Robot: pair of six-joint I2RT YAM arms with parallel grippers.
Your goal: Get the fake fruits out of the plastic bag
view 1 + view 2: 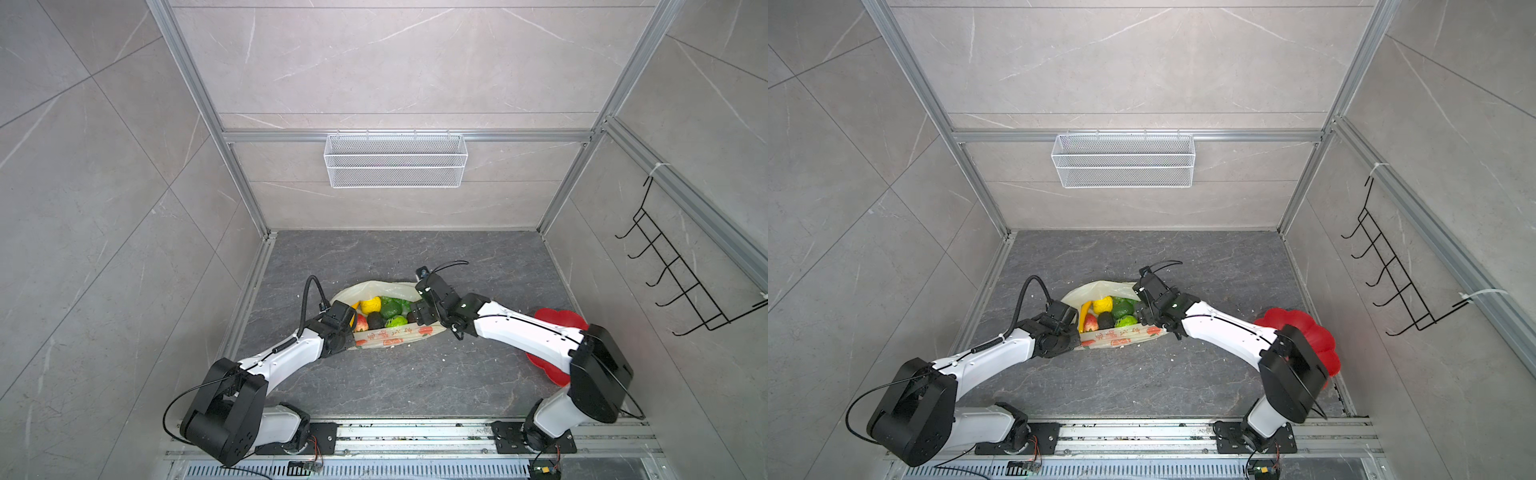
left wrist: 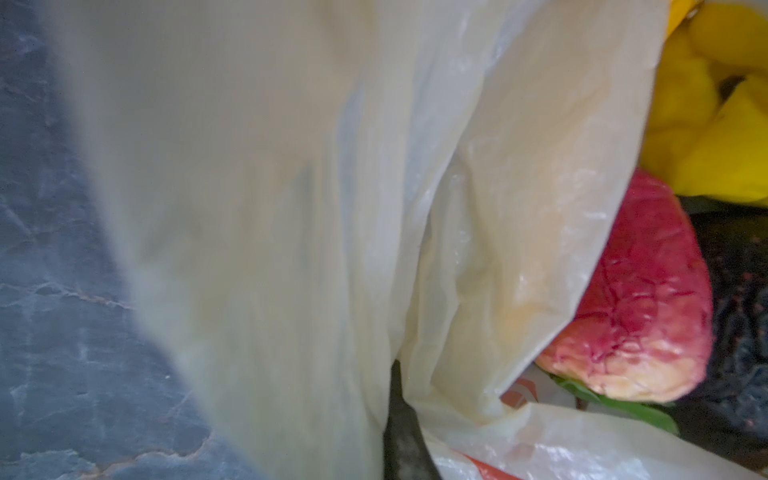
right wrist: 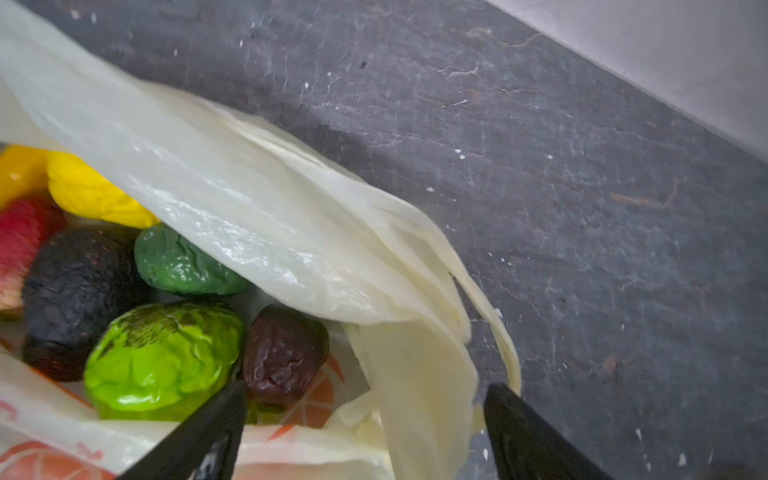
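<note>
progress: nothing out yet | small plastic fake fruits (image 1: 384, 311) sitting inside thin cream-yellow plastic bag (image 1: 374, 291), lying mid dark bench (image 1: 415, 374) | left claw (image 1: 349, 324) pinching bag rim | right claw (image 3: 365, 399) hanging released at bag mouth

The fake fruits (image 1: 390, 309) lie in the plastic bag (image 1: 365, 289) on the table (image 1: 415, 382), the plate (image 1: 561, 319) to its right.

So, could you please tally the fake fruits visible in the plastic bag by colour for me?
Yellow: 2 (banana, lemon)
Red: 1 (apple)
Green: 2 (dark green fruit, bright green fruit)
Dark: 2 (black avocado, brown-purple fruit)
Total: 7 visible in the plastic bag; its fold may hide more.
</note>
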